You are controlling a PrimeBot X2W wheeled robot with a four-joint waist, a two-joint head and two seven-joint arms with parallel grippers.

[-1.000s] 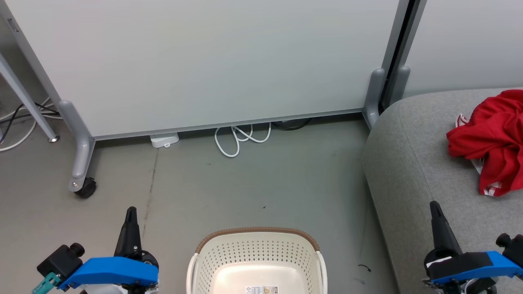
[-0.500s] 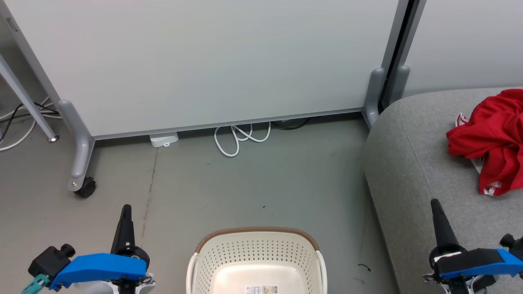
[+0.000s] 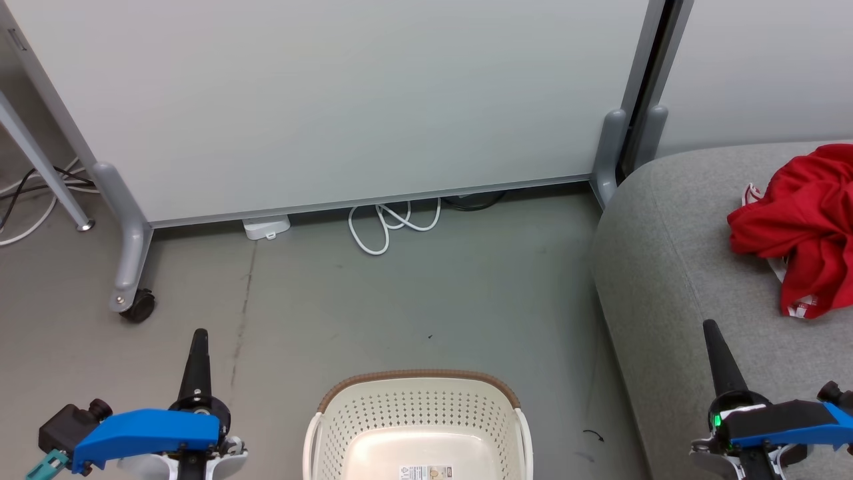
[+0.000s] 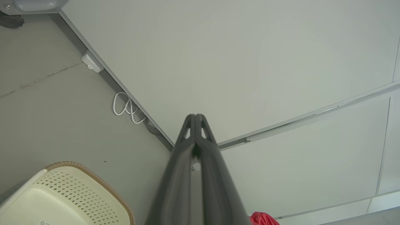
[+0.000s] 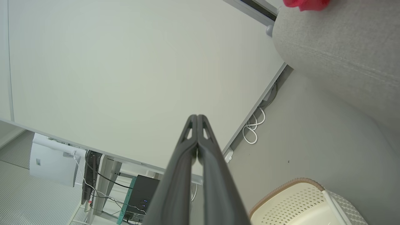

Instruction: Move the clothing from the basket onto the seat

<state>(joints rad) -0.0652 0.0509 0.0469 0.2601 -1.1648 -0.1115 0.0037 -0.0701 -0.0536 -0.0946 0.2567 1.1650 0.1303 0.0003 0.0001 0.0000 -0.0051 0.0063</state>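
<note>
The red clothing (image 3: 803, 230) lies bunched on the light grey seat (image 3: 680, 267) at the right; a corner of the clothing (image 4: 264, 218) shows in the left wrist view, and the clothing (image 5: 304, 3) tops the right wrist view. The cream basket (image 3: 416, 427) with its brown rim stands on the floor at bottom centre, holding no fabric, its bottom label showing. My left gripper (image 3: 198, 337) is shut and holds nothing, left of the basket. My right gripper (image 3: 710, 328) is shut and holds nothing, over the seat's front part.
A pale partition wall (image 3: 333, 100) on castered feet (image 3: 136, 307) stands behind the grey floor. A white cable loop (image 3: 386, 227) and a small white box (image 3: 266, 227) lie at its base. A table leg (image 3: 40, 167) and cables are at far left.
Both grippers have moved a little toward the top of the head view, the left one also sliding left. The clothing, basket and seat have stayed put.
</note>
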